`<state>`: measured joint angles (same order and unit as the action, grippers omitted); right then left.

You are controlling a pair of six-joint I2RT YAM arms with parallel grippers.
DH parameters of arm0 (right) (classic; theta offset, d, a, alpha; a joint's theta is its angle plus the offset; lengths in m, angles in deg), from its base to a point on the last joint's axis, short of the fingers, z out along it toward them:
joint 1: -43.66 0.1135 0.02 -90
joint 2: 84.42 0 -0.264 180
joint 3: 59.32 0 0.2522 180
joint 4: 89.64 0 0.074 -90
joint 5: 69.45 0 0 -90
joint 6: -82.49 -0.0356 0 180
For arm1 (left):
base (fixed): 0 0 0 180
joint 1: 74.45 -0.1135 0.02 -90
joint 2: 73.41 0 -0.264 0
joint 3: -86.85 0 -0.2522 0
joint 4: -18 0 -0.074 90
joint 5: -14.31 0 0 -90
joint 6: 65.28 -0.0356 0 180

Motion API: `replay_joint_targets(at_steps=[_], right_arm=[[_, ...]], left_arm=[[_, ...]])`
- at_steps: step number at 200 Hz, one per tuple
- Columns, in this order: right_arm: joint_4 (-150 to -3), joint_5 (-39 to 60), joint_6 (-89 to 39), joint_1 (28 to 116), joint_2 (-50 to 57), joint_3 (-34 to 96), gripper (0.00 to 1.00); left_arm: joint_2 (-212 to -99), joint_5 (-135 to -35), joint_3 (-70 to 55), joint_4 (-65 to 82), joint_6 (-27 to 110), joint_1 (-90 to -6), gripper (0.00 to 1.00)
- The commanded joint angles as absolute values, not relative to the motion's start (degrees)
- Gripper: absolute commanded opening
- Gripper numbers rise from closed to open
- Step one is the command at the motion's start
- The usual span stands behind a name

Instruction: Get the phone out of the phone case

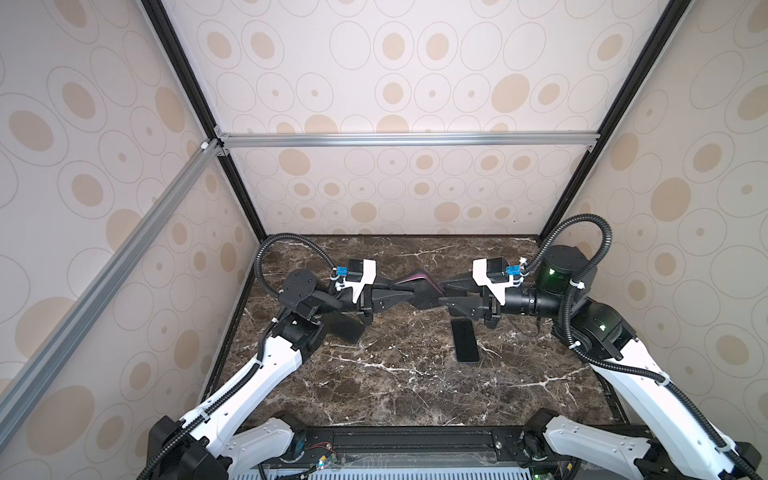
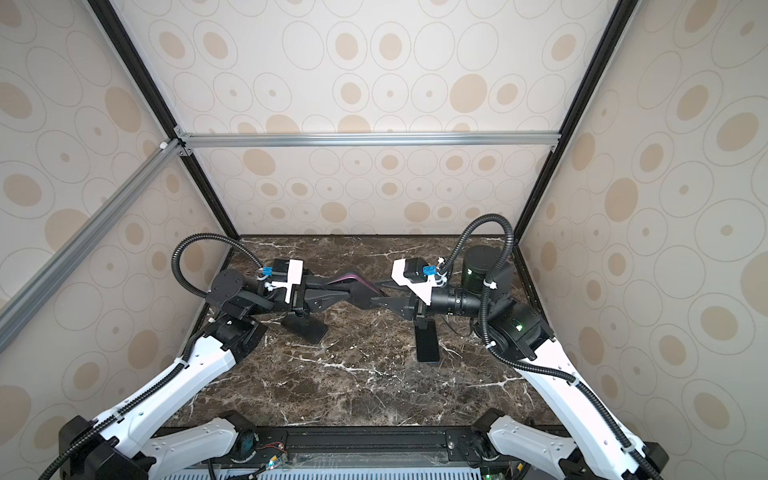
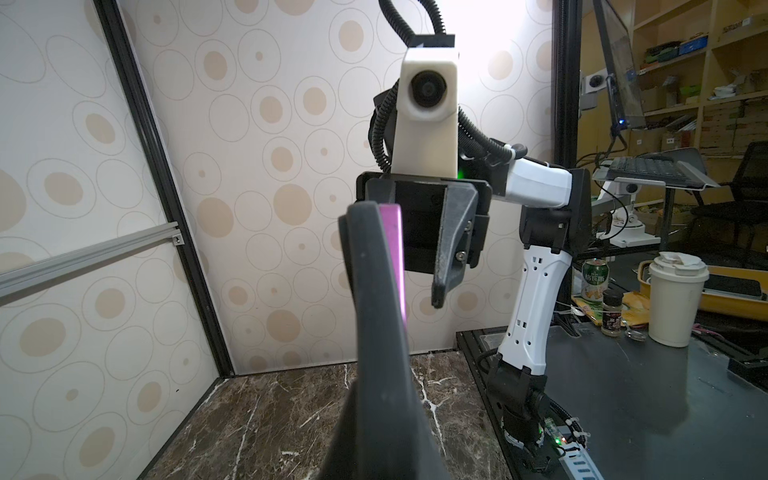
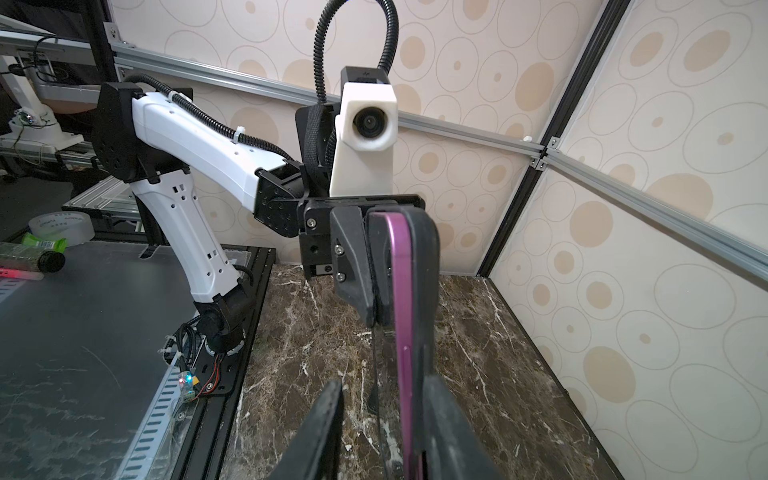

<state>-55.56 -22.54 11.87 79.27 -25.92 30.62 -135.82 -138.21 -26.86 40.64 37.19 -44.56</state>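
Left tool (image 1: 412, 298) clamps phone case (image 1: 428, 293) edge | right tool (image 1: 445, 296) part-open astride it | midair

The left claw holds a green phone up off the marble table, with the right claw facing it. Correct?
Not green: the phone in the left claw is purple, as the right wrist view shows plainly. The rest stands.

Near half of dark veined marble surface (image 1: 395, 395) open. Obstacles: flat black rectangular slab (image 1: 465, 340) right of centre, second flat black slab (image 1: 348, 329) left (partly hidden); left pincer (image 1: 411, 297) and right pincer (image 1: 444, 296) bridge mid-air behind.
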Motion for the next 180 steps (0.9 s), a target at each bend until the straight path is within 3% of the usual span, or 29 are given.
replay_joint_targets(at_steps=[1, 180], right_arm=[[-55.5, -24.4, 12.1, 79.5, -25.4, 31.2, 0.35], [-54.4, -22.8, 12.6, 80.9, -22.9, 31.7, 0.33]], left_arm=[[-134.5, -138.4, -24.3, 44.3, 36.9, -44.6, 0.00], [-134.5, -138.7, -24.4, 44.4, 37.2, -44.6, 0.00]])
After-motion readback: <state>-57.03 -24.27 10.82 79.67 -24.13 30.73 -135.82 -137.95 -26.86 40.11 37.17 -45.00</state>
